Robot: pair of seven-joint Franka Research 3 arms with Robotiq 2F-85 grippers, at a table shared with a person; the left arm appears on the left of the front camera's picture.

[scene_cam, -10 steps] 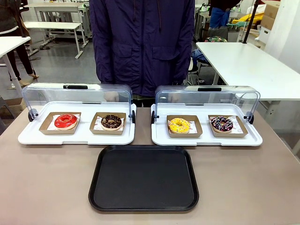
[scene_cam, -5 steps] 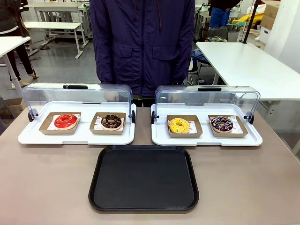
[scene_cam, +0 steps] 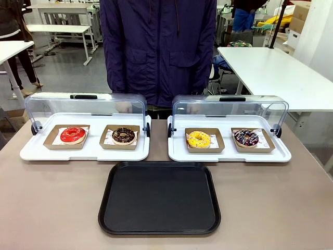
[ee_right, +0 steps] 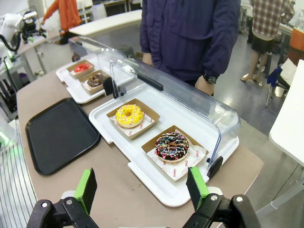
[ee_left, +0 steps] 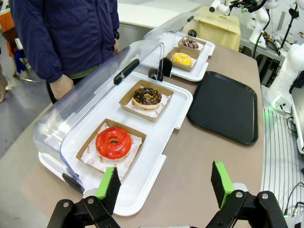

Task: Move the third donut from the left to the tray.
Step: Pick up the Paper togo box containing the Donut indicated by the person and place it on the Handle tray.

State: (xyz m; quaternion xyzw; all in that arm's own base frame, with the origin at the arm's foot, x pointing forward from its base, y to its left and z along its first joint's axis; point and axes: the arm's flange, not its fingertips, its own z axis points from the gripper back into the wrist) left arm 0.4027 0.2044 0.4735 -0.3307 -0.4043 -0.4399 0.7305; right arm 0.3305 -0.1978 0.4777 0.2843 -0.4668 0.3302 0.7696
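**Grey-brown table (scene_cam: 52,208) in a busy workshop room**

At centre left of the front view sits a white plastic tray with a raised clear domed lid (scene_cam: 83,153). Lower middle lies the large flat black plastic tray (scene_cam: 158,198). Right of centre, the yellow-glazed ring donut in its brown cardboard holder (scene_cam: 199,139) rests in a second white lidded tray (scene_cam: 229,155). A person in a dark blue jacket (scene_cam: 156,47) stands top centre, with a white worktable (scene_cam: 270,73) at upper right. The left gripper (ee_left: 165,187) and right gripper (ee_right: 141,189) each have their fingers spread wide, holding nothing.

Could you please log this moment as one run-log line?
move: not begun | yellow donut: in holder, right white tray | black tray: table centre | left gripper: open | right gripper: open
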